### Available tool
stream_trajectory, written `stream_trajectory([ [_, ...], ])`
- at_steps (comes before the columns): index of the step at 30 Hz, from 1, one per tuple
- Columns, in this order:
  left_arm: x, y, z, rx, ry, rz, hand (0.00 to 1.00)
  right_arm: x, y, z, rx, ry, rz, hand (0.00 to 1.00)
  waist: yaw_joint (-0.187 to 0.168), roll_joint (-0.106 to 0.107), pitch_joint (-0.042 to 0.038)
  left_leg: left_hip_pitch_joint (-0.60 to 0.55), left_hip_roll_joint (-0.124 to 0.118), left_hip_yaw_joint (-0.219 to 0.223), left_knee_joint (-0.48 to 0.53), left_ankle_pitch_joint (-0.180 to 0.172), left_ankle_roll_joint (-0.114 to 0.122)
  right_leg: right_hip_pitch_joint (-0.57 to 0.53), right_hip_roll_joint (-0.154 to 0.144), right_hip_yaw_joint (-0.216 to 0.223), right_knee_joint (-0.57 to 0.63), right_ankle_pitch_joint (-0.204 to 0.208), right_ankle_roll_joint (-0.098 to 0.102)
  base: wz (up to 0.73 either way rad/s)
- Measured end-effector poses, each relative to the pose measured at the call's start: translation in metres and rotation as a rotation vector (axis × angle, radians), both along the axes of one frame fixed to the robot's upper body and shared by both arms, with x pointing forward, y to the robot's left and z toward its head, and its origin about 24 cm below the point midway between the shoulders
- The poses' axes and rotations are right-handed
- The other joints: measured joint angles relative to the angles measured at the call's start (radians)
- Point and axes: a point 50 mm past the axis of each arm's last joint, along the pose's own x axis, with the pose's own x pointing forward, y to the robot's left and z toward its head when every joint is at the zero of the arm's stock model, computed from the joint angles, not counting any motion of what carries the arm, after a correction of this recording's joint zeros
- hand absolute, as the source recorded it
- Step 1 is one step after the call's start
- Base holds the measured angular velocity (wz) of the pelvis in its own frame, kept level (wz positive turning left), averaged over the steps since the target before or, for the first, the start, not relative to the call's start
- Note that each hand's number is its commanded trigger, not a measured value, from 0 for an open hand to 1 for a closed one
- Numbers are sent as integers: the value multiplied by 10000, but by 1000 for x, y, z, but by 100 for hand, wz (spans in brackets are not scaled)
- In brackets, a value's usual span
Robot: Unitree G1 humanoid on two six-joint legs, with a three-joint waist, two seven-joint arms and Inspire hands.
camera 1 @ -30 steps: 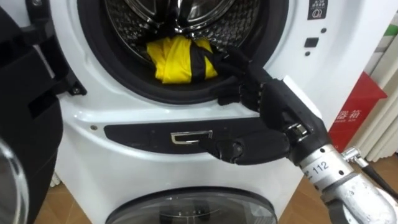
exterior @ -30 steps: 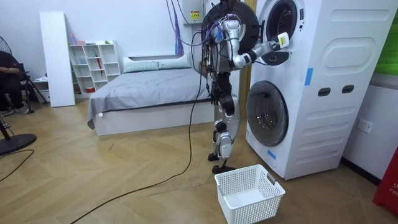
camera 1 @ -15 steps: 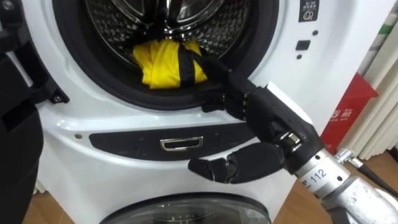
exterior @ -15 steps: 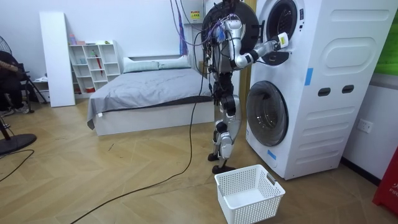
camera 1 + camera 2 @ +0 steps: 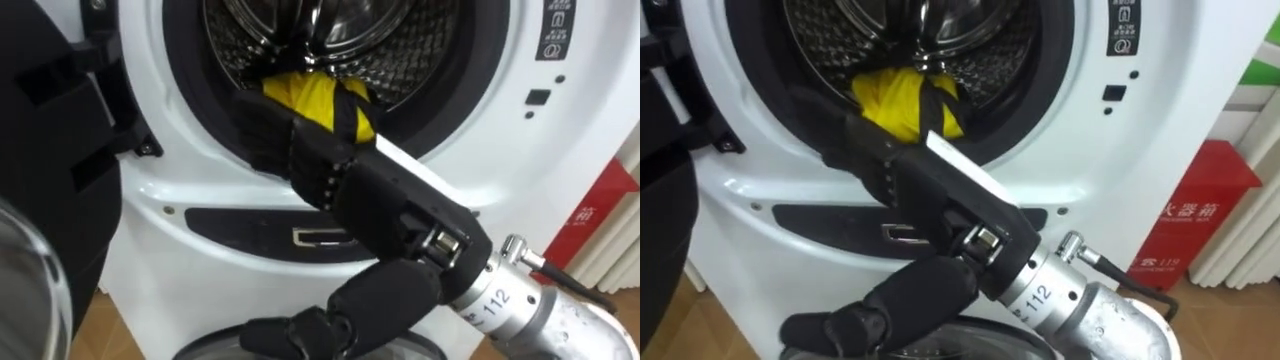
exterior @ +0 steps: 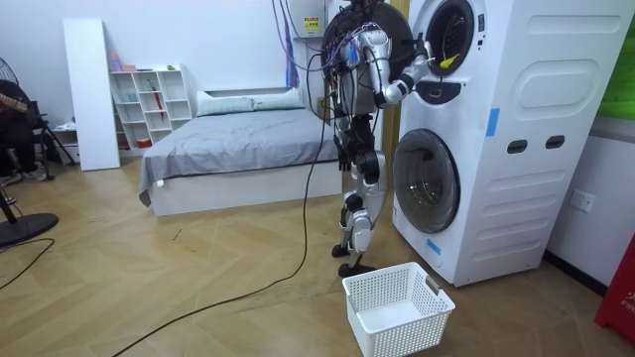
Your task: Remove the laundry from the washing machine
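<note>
In a bedroom with a wooden floor [image 6: 198, 288] and a bed [image 6: 238, 139] behind, the robot is standing against a stacked white washing machine [image 6: 516, 149], right arm raised to the upper drum [image 5: 420, 40].

The yellow garment [image 5: 315, 100] is lying bunched at the bottom front of that drum, just inside the dark door seal [image 5: 190, 90]. It is showing no clear long axis, and a black band is crossing it roughly top to bottom.

The right hand [image 5: 385, 215] is the one at work. Its fingers [image 5: 275, 135] are stretching out straight over the seal's lower left, gripping nothing, with the tips just beside the cloth's near left edge. The garment is therefore sitting slightly farther in and to the right of them, so a short push inward and a curl looks enough.

The open door [image 5: 50, 170] is hanging at the left, narrowing that side, while the right of the opening is staying free. A white basket [image 6: 397, 307] is waiting on the floor near the robot's feet.
</note>
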Motion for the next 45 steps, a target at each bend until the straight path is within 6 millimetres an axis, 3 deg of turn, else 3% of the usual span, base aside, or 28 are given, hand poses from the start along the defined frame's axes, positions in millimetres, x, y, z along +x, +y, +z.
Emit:
stream_trajectory([
  [5,1,0,0,0,-79,-21,0,0,1,6,557,-2,355,0,3,10,5,-31,-88,-46,-3,-29,23,1,-5,6,-11,-23,32,2],
  [8,0,-1,0,-18,-66,-13,0,2,3,11,751,-218,349,0,-12,101,62,-30,-112,-63,3,-45,48,22,-24,-6,-28,-29,44,0],
  [11,-4,-1,0,-20,32,13,0,3,3,13,1069,-219,95,0,-31,182,54,-20,-130,-89,1,-57,68,74,-41,-55,-116,-26,73,4],
  [23,-11,-2,-1,-33,181,229,0,13,-15,17,723,-603,-2474,0,-312,169,33,18,-172,-123,-15,-63,79,169,-95,-167,-178,-45,114,1],
  [29,-11,-1,0,16,109,464,0,17,-23,18,5,-1143,-3821,0,-333,15,-58,9,-189,-206,-17,-61,81,200,-123,-328,-170,-70,117,6],
  [35,-13,1,0,78,271,433,0,25,-31,23,-194,-1455,-4594,0,-261,-170,3,103,-284,-631,23,-60,83,509,-182,-722,-287,-138,138,20],
  [38,-15,1,0,84,406,464,0,39,-34,31,-220,-1654,-4816,0,-285,-298,39,113,-328,-843,58,-58,85,601,-210,-862,-309,-167,160,18],
  [40,-15,3,1,133,410,450,0,54,-39,34,-337,-1642,-5421,0,-224,-443,115,75,-337,-903,110,-59,86,611,-245,-996,-314,-229,176,19],
  [45,-14,3,1,163,476,462,0,66,-44,34,-408,-1499,-6133,0,54,-517,106,-68,-345,-905,179,-96,136,588,-284,-1074,-294,-285,229,10],
])
